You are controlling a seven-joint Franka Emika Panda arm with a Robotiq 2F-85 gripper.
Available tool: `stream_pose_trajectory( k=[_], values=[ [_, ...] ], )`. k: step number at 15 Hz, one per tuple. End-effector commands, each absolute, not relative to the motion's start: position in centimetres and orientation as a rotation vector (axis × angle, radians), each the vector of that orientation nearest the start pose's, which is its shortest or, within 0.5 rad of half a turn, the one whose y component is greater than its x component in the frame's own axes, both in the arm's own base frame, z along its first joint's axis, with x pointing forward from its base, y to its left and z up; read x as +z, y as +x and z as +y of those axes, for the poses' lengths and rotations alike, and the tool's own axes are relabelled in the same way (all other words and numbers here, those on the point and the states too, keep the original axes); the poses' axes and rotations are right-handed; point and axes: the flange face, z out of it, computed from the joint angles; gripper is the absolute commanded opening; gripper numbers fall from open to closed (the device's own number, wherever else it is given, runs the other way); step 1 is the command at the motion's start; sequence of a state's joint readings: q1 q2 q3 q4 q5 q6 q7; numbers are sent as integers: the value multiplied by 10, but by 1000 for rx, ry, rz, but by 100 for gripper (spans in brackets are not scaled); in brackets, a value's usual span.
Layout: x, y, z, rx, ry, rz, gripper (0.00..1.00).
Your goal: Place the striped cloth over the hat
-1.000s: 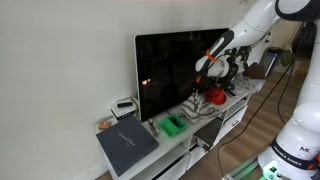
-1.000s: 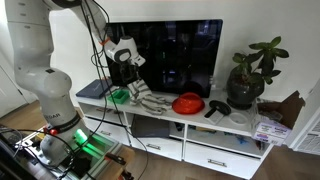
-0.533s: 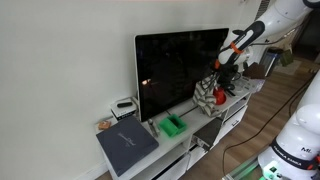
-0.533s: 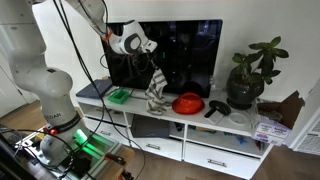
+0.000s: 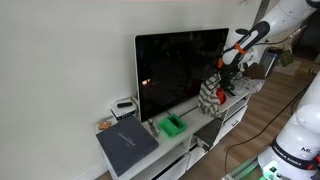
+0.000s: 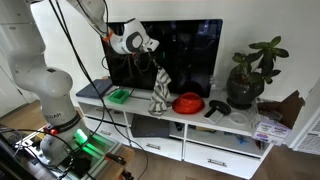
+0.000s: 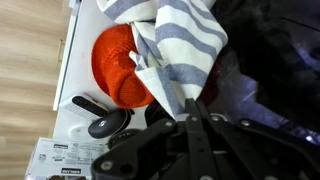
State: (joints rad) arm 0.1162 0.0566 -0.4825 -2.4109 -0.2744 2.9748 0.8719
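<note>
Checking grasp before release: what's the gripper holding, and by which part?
The gripper holds the striped cloth by its bunched top end; the rest hangs down beside the hat.

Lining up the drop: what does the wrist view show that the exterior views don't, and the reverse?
Wrist view only: seen from above, the striped cloth overlaps one side of the red hat, and most of the hat is uncovered. Exterior views only: the plant, the green box, and the cloth's full hang from the claw, with its lower end beside the hat. Both: the TV, the cloth, the hat, and the black object next to the hat.
</note>
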Motion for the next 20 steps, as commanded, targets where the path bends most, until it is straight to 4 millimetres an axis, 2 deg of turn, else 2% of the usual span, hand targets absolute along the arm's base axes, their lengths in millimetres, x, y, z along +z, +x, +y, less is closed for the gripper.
stream_pose_trajectory(
  k=[1,6,11,15,20],
  values=[
    [348,512,-183,-902,-2650,1447,0],
    [368,538,-232,-1191,-2448,1563,0],
    [387,548,-282,-1392,-2259,1726,0],
    [400,554,-296,-1470,-2061,1843,0],
    [389,572,-301,-1506,-1907,1964,0]
  ],
)
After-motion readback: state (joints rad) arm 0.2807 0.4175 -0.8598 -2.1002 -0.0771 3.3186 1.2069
